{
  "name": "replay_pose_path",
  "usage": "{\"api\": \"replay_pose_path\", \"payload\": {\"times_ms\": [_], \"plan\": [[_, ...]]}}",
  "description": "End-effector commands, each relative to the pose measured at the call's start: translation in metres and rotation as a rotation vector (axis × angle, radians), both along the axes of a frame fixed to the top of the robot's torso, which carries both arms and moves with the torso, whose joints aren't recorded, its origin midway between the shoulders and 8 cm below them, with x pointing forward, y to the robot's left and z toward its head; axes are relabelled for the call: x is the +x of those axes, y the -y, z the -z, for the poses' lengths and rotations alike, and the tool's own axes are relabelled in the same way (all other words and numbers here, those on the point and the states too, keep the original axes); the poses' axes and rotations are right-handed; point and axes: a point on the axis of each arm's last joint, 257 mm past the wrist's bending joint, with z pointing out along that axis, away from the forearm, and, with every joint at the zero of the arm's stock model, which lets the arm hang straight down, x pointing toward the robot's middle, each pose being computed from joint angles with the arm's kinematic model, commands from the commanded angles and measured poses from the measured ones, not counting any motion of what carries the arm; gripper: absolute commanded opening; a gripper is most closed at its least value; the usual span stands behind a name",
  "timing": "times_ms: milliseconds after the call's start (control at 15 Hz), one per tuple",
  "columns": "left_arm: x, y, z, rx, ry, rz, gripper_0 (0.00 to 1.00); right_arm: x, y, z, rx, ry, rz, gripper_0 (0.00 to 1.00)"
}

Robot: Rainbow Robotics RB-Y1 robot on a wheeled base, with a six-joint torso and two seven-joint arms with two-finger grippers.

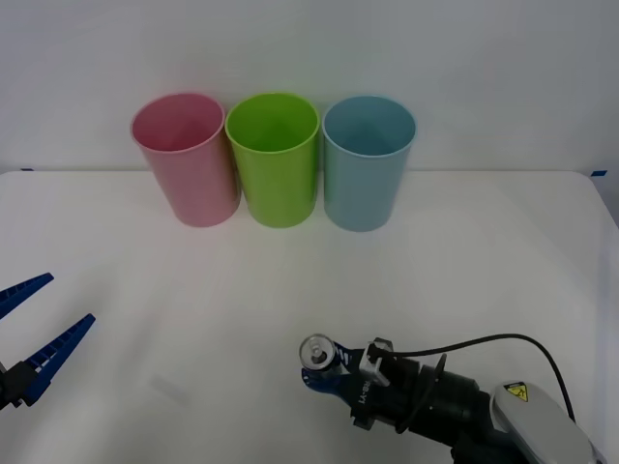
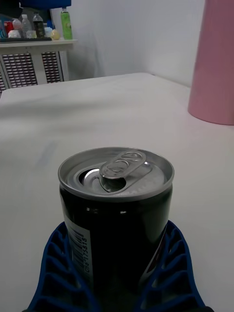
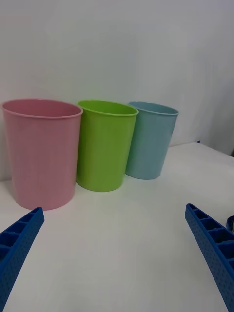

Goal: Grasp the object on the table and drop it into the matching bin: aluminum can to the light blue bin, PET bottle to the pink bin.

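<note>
Aluminum can (image 2: 116, 214): upright on the white surface (image 1: 193, 290), between the blue fingers (image 2: 58, 273) of the right end effector (image 1: 319, 372), which are closed against its dark body.
Left end effector (image 1: 29, 329): spread wide, holding nothing, low at the surface's left side.
Bins: pink bin (image 1: 184, 159), green tub (image 1: 274, 159), light blue bin (image 1: 368, 162) in a row at the far edge, well apart from the can.
Room: pale wall; a shelf (image 2: 36, 44) with bottles.

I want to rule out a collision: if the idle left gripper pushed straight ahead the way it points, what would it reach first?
Probably the pink plastic tub or its green neighbour; the left gripper, open, faces both across bare white table, depth unclear.
</note>
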Motion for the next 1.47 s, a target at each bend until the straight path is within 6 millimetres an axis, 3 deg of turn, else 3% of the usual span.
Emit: {"api": "replay_pose_path", "payload": {"times_ms": [67, 600, 1067, 1467], "plan": [[0.0, 0.0, 0.0, 0.0, 0.0, 0.0, 1.0, 0.004, 0.009, -0.018, 0.025, 0.018, 0.019, 0.0], [0.0, 0.0, 0.0, 0.0, 0.0, 0.0, 1.0, 0.028, 0.051, -0.094, 0.159, -0.016, 0.122, 0.0], [0.0, 0.0, 0.0, 0.0, 0.0, 0.0, 1.0, 0.055, 0.085, -0.191, 0.323, -0.007, 0.215, 0.0], [0.0, 0.0, 0.0, 0.0, 0.0, 0.0, 1.0, 0.096, 0.103, -0.253, 0.364, 0.143, 0.356, 0.0]]}}
